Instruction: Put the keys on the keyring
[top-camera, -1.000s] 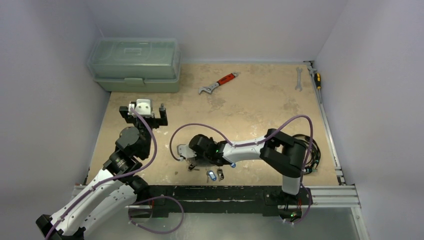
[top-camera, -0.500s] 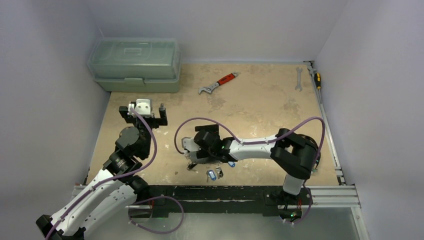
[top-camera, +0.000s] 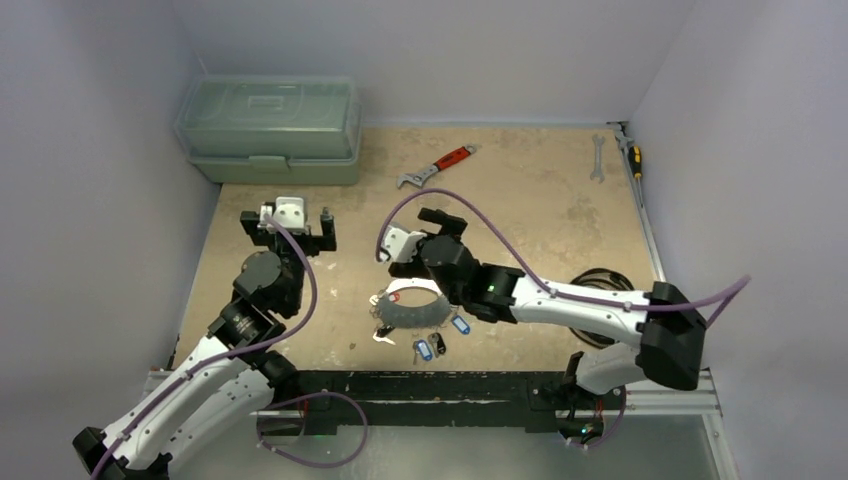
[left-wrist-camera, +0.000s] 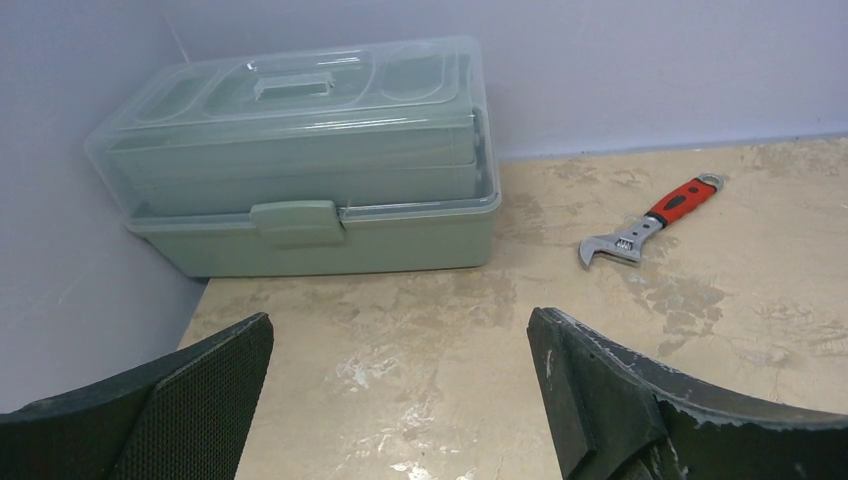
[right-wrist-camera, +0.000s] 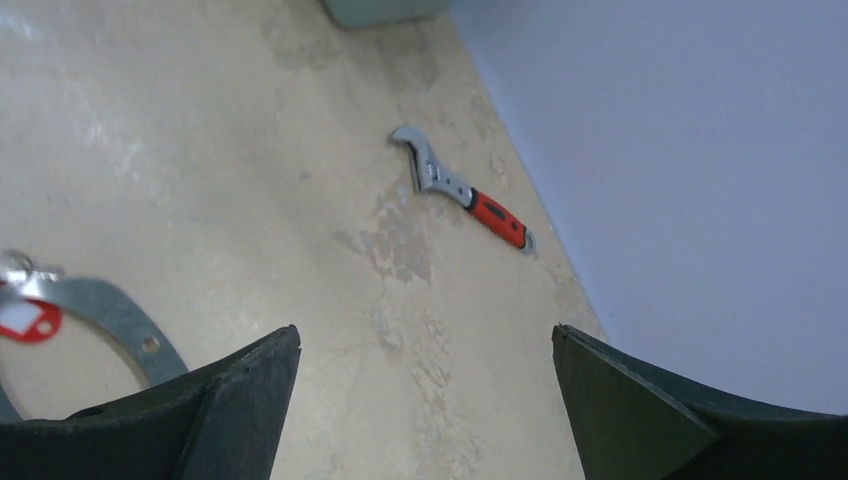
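Observation:
The keyring (top-camera: 415, 287) lies flat near the table's front middle. In the right wrist view the keyring (right-wrist-camera: 110, 305) is a grey band at the lower left. A red-tagged key (top-camera: 392, 296) (right-wrist-camera: 25, 320) rests at its left rim; whether it is threaded on I cannot tell. Other keys lie loose just in front: two with blue tags (top-camera: 460, 325) (top-camera: 424, 350) and a dark one (top-camera: 439, 343). My right gripper (top-camera: 408, 240) (right-wrist-camera: 425, 400) hangs open and empty behind the ring. My left gripper (top-camera: 288, 220) (left-wrist-camera: 400, 400) is open and empty at the left.
A green toolbox (top-camera: 270, 130) (left-wrist-camera: 300, 170) fills the back left corner. A red-handled wrench (top-camera: 437, 167) (left-wrist-camera: 650, 215) (right-wrist-camera: 465, 195) lies at the back middle. A spanner (top-camera: 597, 158) and a screwdriver (top-camera: 632, 155) lie at the back right. Walls enclose three sides.
My right gripper opened, rose off the keyring and drew back toward the table's middle, uncovering the ring and red-tagged key. The left arm barely moved.

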